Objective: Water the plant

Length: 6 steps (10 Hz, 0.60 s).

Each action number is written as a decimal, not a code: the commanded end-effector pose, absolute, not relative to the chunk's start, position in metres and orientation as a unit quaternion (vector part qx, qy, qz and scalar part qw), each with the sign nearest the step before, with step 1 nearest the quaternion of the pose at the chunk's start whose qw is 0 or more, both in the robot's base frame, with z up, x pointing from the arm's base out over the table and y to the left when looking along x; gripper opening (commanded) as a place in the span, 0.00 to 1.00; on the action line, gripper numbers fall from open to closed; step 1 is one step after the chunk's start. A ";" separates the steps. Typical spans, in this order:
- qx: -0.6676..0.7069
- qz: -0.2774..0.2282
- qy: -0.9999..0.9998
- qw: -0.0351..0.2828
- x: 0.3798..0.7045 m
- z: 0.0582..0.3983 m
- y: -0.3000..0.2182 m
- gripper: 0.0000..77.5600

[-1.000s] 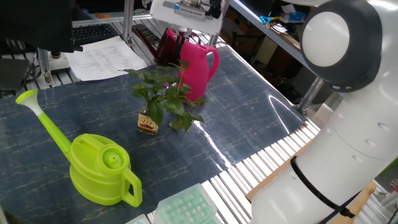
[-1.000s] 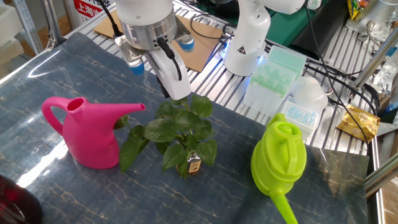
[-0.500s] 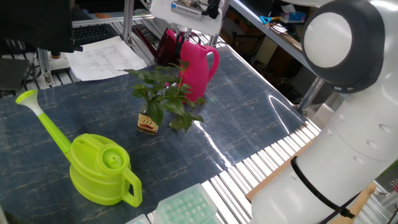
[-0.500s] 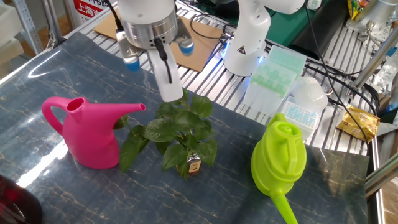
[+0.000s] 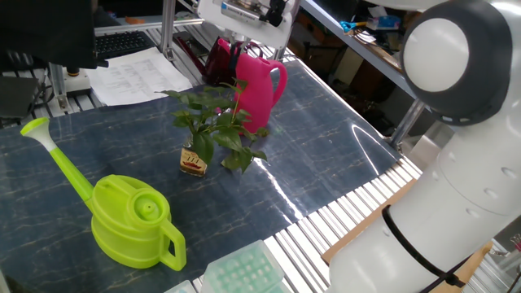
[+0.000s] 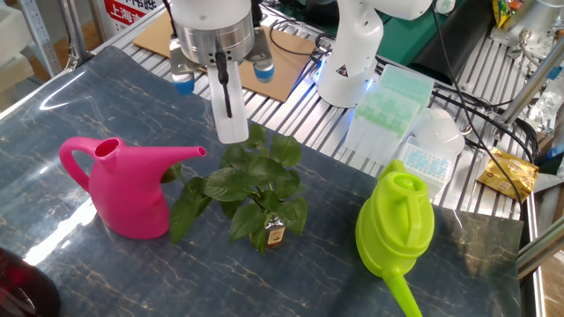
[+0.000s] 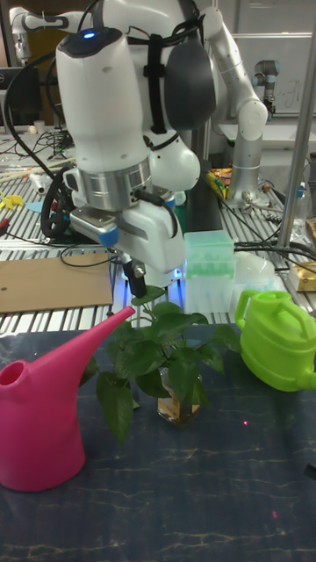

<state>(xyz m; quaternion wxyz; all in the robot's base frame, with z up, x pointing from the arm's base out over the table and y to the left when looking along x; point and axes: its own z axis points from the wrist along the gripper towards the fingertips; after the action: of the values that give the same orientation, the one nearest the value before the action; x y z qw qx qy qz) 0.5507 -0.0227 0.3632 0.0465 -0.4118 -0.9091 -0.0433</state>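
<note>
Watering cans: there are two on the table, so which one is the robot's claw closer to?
The pink watering can. The claw hangs above its spout tip, beside the plant. The lime green watering can stands apart, on the plant's far side.

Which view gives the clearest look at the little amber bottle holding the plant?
One fixed view: the amber bottle stands below the leaves, label facing the camera. In the other fixed view it is small and half under foliage. In the tall fixed view it is mostly screened by leaves, its label unreadable.
</note>
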 end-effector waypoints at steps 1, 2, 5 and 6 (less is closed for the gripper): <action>-0.428 -0.040 -0.902 0.035 0.551 0.365 -0.023 0.00; -0.433 -0.041 -0.900 0.035 0.550 0.365 -0.023 0.00; -0.428 -0.036 -0.903 0.026 0.538 0.363 -0.028 0.00; -0.428 -0.034 -0.903 0.026 0.537 0.363 -0.029 0.00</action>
<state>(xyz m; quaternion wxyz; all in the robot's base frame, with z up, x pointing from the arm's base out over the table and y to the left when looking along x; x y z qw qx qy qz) 0.5373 -0.0300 0.3622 0.0268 -0.4286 -0.9025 -0.0330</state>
